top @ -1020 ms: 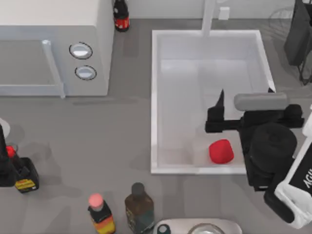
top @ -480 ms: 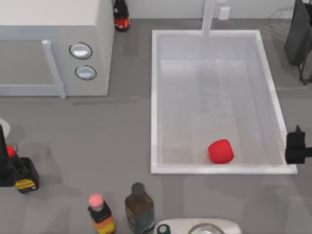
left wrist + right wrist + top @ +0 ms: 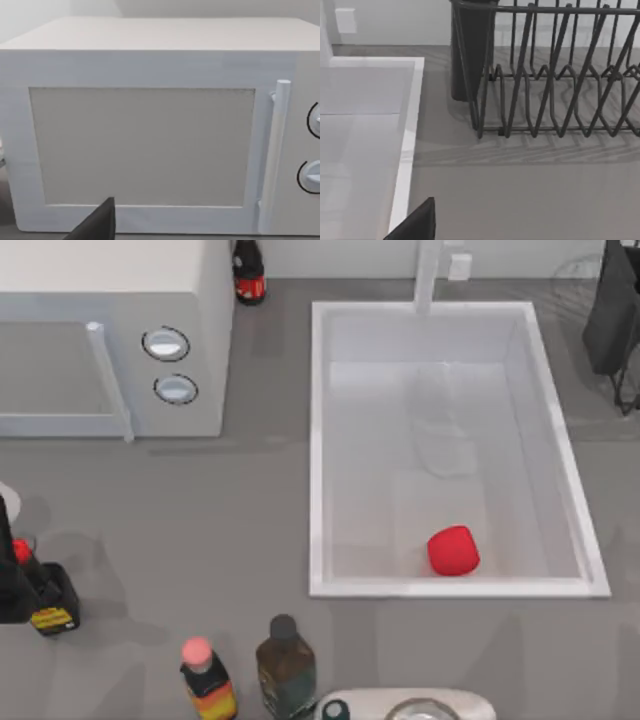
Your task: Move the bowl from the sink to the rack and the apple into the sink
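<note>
Top view puts the apple on the floor of the sink, near the front wall and about midway across, so that half of the task looks done. I see no bowl in the basin; judging from that, it has gone to the rack, though the stretch of wire I see on my right wrist camera holds nothing. That camera looks across bare counter between the sink rim and the rack. My left wrist camera faces the microwave door. Whether either gripper's fingers are apart or together, I cannot tell. Bottles stand clear along the front edge.
</note>
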### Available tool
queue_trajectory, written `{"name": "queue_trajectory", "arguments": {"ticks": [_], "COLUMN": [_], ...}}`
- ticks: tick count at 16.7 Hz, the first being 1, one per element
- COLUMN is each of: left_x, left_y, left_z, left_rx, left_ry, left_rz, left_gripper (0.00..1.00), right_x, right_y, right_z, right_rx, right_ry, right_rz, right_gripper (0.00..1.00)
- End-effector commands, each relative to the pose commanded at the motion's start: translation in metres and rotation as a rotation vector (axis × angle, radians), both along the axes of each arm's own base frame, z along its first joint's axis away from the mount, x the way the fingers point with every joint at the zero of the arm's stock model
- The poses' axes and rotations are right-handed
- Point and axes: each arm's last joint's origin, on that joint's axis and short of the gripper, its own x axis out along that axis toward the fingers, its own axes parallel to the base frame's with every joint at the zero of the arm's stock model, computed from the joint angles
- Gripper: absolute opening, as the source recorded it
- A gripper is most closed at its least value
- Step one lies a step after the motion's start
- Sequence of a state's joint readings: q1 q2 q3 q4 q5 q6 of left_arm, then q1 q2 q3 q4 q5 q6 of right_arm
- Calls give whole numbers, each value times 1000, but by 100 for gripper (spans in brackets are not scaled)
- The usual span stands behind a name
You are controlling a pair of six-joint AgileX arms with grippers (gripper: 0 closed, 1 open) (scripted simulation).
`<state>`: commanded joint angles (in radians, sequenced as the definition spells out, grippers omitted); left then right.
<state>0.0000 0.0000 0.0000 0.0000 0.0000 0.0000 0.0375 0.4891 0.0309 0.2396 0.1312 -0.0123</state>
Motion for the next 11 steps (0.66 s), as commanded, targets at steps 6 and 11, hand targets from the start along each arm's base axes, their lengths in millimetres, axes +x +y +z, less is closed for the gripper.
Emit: {"name": "queue_trajectory", "arguments": {"ticks": [6, 11], "left_x": [0, 0], "left_y": [0, 0], "left_z": [0, 0], "left_rx": [0, 0], "left_ry": [0, 0], "left_rz": [0, 0], "left_gripper": [100, 100], "right_x": [-25, -30], "right_y": [-2, -1], "right_z": [10, 12], "right_rx": [27, 35], "right_ry": [-196, -218], "right_rz": [60, 91], "right_gripper": [100, 100]}}
